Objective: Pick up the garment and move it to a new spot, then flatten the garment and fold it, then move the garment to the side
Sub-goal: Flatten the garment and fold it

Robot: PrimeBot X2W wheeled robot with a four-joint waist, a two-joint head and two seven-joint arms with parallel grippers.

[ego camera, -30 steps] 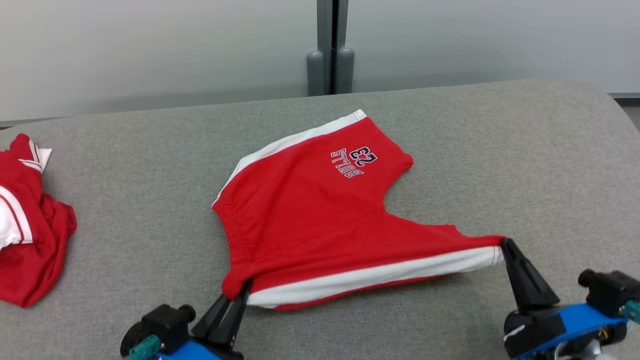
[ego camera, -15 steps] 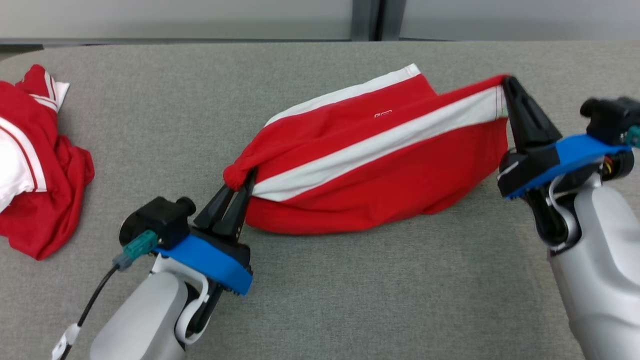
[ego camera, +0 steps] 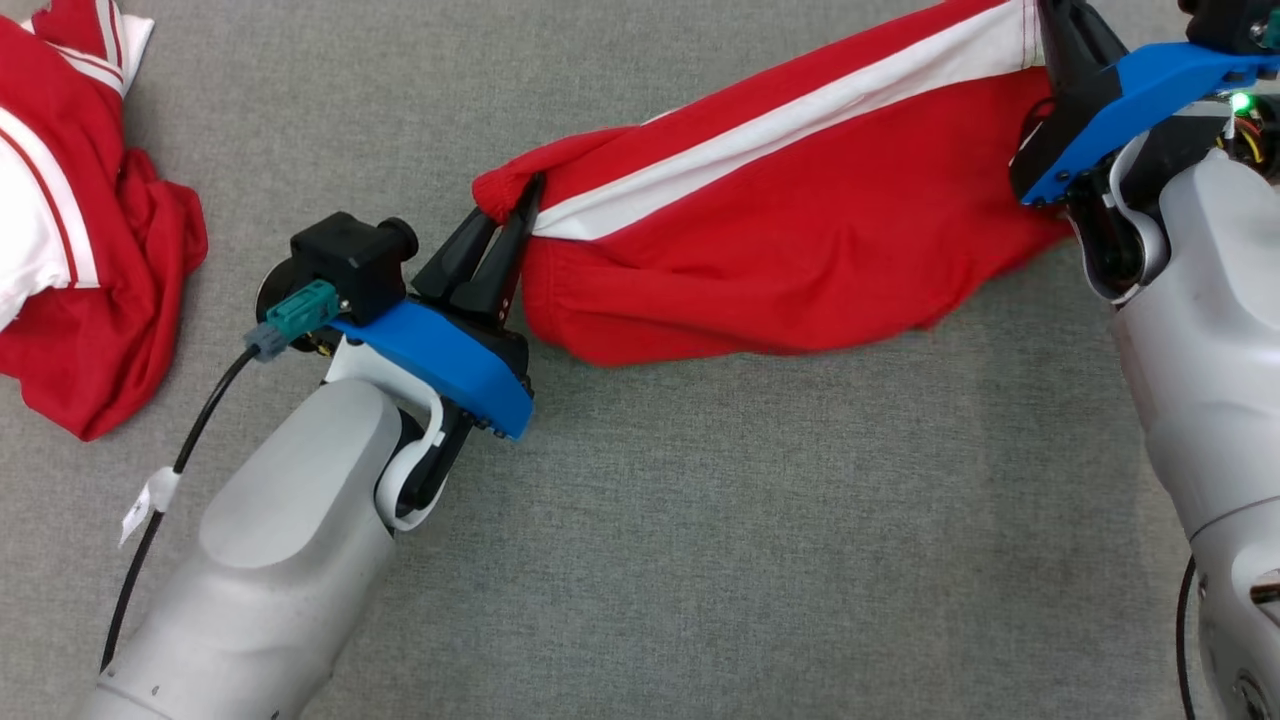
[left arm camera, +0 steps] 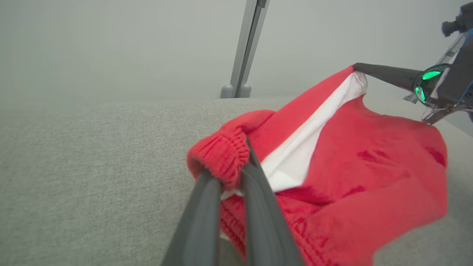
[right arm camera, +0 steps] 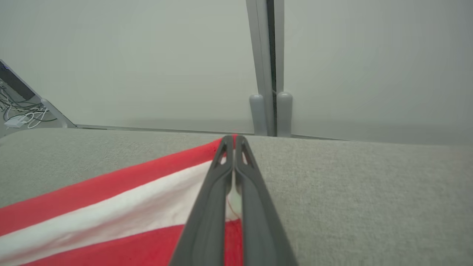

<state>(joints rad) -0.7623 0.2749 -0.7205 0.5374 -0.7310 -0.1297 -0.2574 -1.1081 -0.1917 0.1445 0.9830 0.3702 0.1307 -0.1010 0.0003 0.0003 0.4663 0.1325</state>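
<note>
The garment (ego camera: 800, 230) is a pair of red shorts with a white side stripe, hanging stretched between my two grippers above the grey padded table (ego camera: 700, 520). My left gripper (ego camera: 520, 200) is shut on the ribbed waistband corner (left arm camera: 221, 155) at the garment's left end. At the upper right, my right gripper (ego camera: 1045, 15) is shut on the hem corner beside the white stripe (right arm camera: 147, 207). The left wrist view shows the garment (left arm camera: 351, 177) sagging between both grips. In the right wrist view the fingertips (right arm camera: 233, 142) pinch the red edge.
A second red and white garment (ego camera: 70, 230) lies crumpled at the table's left edge. A grey wall with a vertical post (right arm camera: 268, 74) stands behind the table. Bare table surface spreads in front of the held garment.
Both grippers have carried the garment's raised near edge away from me, over the rest. The head camera has tilted down.
</note>
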